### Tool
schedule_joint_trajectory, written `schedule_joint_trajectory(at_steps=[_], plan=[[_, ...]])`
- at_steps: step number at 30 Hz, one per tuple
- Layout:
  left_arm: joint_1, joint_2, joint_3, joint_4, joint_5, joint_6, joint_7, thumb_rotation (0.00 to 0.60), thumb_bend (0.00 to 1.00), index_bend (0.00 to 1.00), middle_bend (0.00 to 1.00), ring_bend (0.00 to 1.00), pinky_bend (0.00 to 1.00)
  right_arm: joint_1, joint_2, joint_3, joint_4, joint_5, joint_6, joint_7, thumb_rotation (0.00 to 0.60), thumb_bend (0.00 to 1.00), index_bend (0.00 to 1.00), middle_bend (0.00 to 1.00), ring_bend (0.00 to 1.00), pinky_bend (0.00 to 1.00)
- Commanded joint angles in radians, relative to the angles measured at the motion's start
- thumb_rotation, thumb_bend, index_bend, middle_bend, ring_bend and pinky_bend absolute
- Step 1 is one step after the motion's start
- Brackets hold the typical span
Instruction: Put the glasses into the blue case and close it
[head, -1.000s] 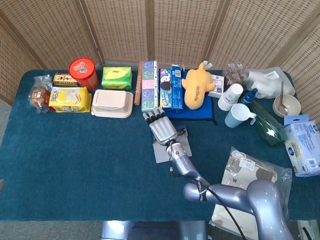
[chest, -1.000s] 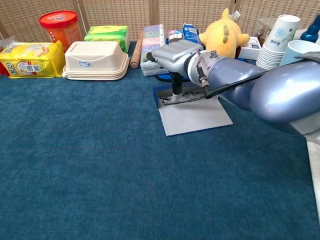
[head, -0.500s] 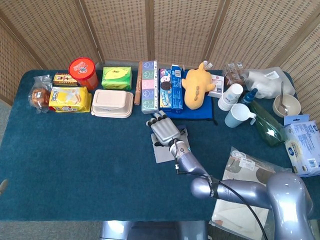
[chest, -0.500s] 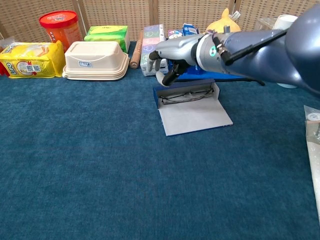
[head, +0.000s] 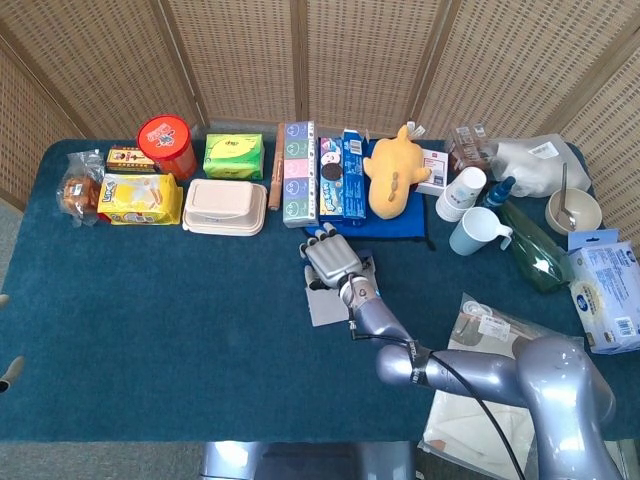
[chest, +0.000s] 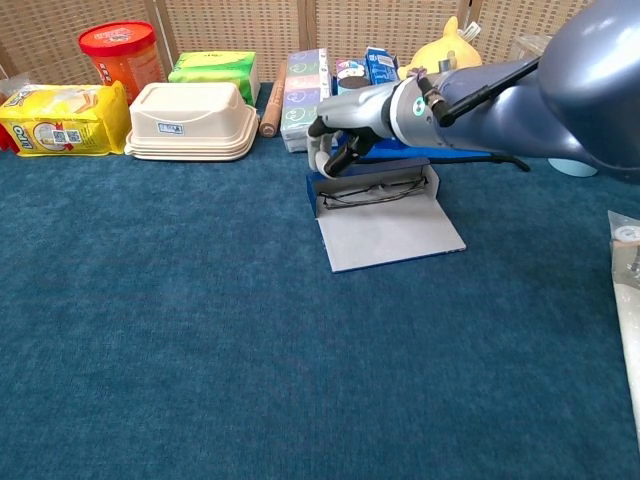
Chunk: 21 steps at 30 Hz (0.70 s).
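1. At the far left of the table (head: 150, 300) lies a wrapped bun (head: 77, 194), and beside it a yellow snack bag (head: 140, 198) with a small dark box (head: 130, 158) behind it.
2. A red tub (head: 165, 142) stands next, then a green packet (head: 233, 155), and in front of that packet a closed beige lunch box (head: 225, 206).
3. A brown stick-like roll (head: 275, 180) lies between the lunch box and a tall pastel box (head: 298, 172).
4. The blue case (chest: 380, 205) lies open on the cloth near the middle, its grey lid flat toward the robot.
5. The glasses (chest: 372, 190) lie folded inside the tray of the case, against its back wall.
6. The right hand (chest: 345, 125) hovers over the back left corner of the case, knuckles up. Its fingers (chest: 333, 160) curl down toward the tray edge. They grasp nothing that I can see, but whether they touch the case I cannot tell.
7. The left hand shows only as 2 pale fingertips (head: 6, 372) at the left edge of the head view; its state I cannot tell.
8. Behind the case are a cookie box (head: 338, 175) and a yellow plush toy (head: 394, 170) on a blue cloth.
9. Further right stand paper cups (head: 460, 192), a light blue mug (head: 476, 232), a green bottle (head: 530, 245), a bowl (head: 573, 210) and a wipes pack (head: 606, 290).
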Motion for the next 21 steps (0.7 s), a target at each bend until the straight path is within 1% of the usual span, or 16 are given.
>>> schedule_joint_trajectory(at_steps=[1,5,10,18,21], plan=[[-0.003,-0.002,0.000,0.002,0.000,-0.005,-0.001,0.600,0.28,0.10,0.06,0.00,0.00,0.019,-0.005,-0.021,0.027,0.029,-0.014,-0.006,0.257,0.68,0.31,0.27,0.16,0.05],[-0.010,-0.007,-0.001,0.012,-0.003,-0.015,-0.005,0.600,0.28,0.10,0.06,0.00,0.00,0.034,0.016,-0.057,0.014,0.088,-0.013,-0.021,0.264,0.68,0.34,0.32,0.20,0.06],[-0.019,-0.012,-0.006,0.014,-0.002,-0.021,-0.009,0.600,0.28,0.10,0.06,0.00,0.00,0.030,0.059,-0.096,-0.062,0.134,0.025,-0.024,0.236,0.68,0.35,0.32,0.21,0.06],[-0.032,-0.021,-0.007,0.008,0.003,-0.033,0.004,0.600,0.28,0.10,0.06,0.00,0.00,-0.012,0.138,-0.142,-0.212,0.116,0.124,0.001,0.220,0.67,0.36,0.32,0.21,0.07],[-0.033,-0.021,-0.007,0.005,0.004,-0.034,0.009,0.600,0.28,0.10,0.06,0.00,0.00,-0.027,0.161,-0.154,-0.252,0.104,0.153,0.009,0.218,0.67,0.36,0.32,0.21,0.07]])
